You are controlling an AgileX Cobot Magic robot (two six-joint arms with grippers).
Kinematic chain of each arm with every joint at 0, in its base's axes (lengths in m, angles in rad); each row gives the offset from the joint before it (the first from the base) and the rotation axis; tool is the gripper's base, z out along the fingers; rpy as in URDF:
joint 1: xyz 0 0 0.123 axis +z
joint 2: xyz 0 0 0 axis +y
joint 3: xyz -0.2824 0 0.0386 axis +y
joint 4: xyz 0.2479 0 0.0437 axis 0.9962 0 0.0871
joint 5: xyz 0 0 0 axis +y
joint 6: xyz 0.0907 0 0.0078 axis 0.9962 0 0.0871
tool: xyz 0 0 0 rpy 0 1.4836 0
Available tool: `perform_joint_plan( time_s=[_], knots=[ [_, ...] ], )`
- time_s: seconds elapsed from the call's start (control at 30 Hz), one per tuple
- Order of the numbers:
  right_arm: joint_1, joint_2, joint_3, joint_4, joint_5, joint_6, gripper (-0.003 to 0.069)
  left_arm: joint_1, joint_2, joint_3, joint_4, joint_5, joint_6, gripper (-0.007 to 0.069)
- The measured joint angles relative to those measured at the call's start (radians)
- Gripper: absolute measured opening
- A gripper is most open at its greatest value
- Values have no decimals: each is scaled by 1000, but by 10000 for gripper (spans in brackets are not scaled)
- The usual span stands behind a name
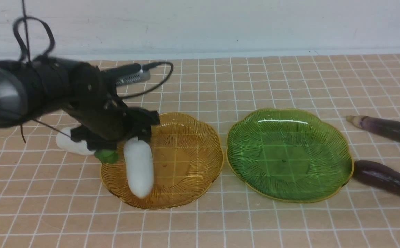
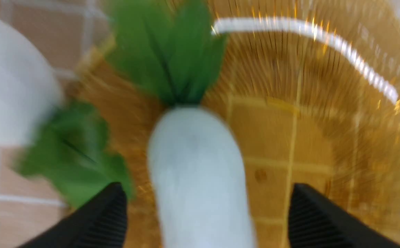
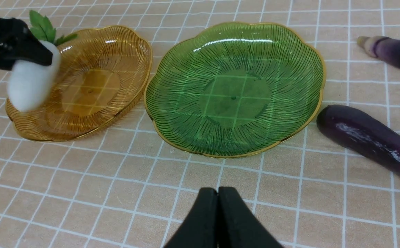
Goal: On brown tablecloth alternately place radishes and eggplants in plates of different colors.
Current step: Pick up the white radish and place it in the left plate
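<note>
One white radish point(image 1: 138, 168) lies on the left side of the amber-yellow plate point(image 1: 186, 193), leaves pointing away. My left gripper point(image 1: 124, 132) stands open over its leafy end. In the left wrist view that gripper point(image 2: 207, 186) has the radish point(image 2: 196, 172) between its fingers point(image 2: 310, 213), with a gap on each side. A second radish point(image 1: 69, 143) rests on the brown tablecloth point(image 1: 200, 227) left of the plate. The green plate point(image 1: 289, 155) holds nothing. Two purple eggplants point(image 1: 389, 130) point(image 1: 386, 179) lie to its right. My right gripper point(image 3: 218, 189) is shut, above the cloth near the green plate point(image 3: 289, 51).
A white wall runs along the cloth's far edge. The left arm's cables loop above the far left of the table. The two plates sit almost rim to rim in the middle.
</note>
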Motion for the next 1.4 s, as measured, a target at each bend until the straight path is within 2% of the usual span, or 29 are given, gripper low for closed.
perform_joint_plan(
  time_s=[0.07,0.17,0.2,0.23,0.37,0.53,0.67,0.8,0.9,0.97,1.1,1.17,1.2,1.33,1.4],
  knots=[
    [0,0,0,0,0,0,-12,23,-2,-48,40,40,-2,615],
    [0,0,0,0,0,0,-12,69,-1,-103,105,97,-21,636],
    [0,0,0,0,0,0,-12,90,1,-115,130,114,-37,638],
    [0,0,0,0,0,4,-12,143,21,-123,168,136,-113,640],
    [0,0,0,0,0,4,-12,226,87,-123,175,90,-237,640],
    [0,0,0,0,0,-1,-11,291,174,-126,123,52,-279,636],
    [0,0,0,0,-1,-4,-11,295,242,-126,81,-3,-285,603],
    [0,0,0,0,-8,-24,-11,294,303,-126,56,-70,-276,503],
    [0,0,0,0,-8,-39,-11,294,299,-132,25,-55,-228,424],
    [0,0,0,0,-8,-43,-11,294,280,-146,-12,11,-139,387],
    [0,29,-1,0,-10,-45,-11,270,184,-204,-148,122,66,377],
    [0,67,-2,0,-10,-44,-11,203,120,-237,-230,126,203,377],
    [0,86,-2,0,-11,-38,-11,161,106,-240,-249,125,233,377],
    [0,166,-9,-13,-11,-24,-10,24,139,-241,-253,113,302,388],
    [0,232,-35,-71,-11,-1,1,-16,180,-240,-226,102,314,412]
  ],
)
